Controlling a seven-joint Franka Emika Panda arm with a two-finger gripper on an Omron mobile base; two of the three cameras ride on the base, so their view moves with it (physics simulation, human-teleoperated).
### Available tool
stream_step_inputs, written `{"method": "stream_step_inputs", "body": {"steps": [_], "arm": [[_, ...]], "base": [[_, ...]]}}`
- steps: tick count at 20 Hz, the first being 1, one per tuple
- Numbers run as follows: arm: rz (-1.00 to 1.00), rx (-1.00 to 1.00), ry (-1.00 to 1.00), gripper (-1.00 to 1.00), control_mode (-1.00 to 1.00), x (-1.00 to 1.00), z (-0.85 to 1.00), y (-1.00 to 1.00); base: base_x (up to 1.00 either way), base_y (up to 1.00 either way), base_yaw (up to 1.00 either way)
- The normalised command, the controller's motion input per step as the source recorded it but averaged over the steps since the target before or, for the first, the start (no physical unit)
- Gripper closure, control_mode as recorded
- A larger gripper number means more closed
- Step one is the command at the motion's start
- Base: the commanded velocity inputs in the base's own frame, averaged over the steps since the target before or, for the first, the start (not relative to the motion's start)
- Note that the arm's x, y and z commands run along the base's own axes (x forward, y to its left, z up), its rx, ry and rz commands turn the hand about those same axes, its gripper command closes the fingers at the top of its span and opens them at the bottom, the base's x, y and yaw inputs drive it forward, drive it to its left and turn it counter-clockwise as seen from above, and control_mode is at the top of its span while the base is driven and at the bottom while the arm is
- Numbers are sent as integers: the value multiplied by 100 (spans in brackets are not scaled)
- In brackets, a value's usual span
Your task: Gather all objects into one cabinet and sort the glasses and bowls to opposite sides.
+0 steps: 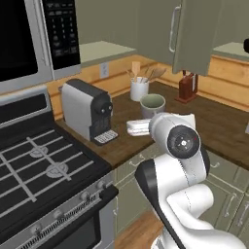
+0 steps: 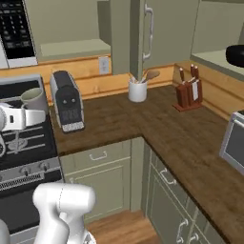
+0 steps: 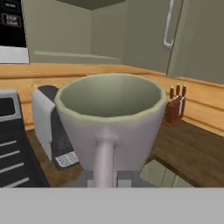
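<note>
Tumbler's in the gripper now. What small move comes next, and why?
Probably lift the grey tumbler up toward the open cabinet: the gripper is shut on its wall, it hangs upright above the counter, and the shelf sits higher, beyond the coffee machine.

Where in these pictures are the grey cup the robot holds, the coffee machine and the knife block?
grey cup [image 3: 109, 118]: hand view, front wall under the rim.
coffee machine [image 1: 87, 109]: left base view, its grey side.
knife block [image 2: 189, 94]: right base view, front of the wooden block.

The microwave keypad [image 1: 61, 29] carries rows of markings, most too small to read.
</note>
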Motion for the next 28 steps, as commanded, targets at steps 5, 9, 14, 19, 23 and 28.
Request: {"method": "stream_step_inputs", "body": {"steps": [5,9,14,19,23,28], "arm": [[0,0,0,100,100,0,0,0],[0,0,0,100,100,0,0,0],[0,0,0,100,100,0,0,0],[0,0,0,100,100,0,0,0],[0,0,0,100,100,0,0,0],[0,0,0,100,100,0,0,0]], "base": [[-37,-5,-35],[-51,-56,-23],[-43,-63,-17],[-12,-57,-13],[58,-48,-18],[65,-7,-23]]}}
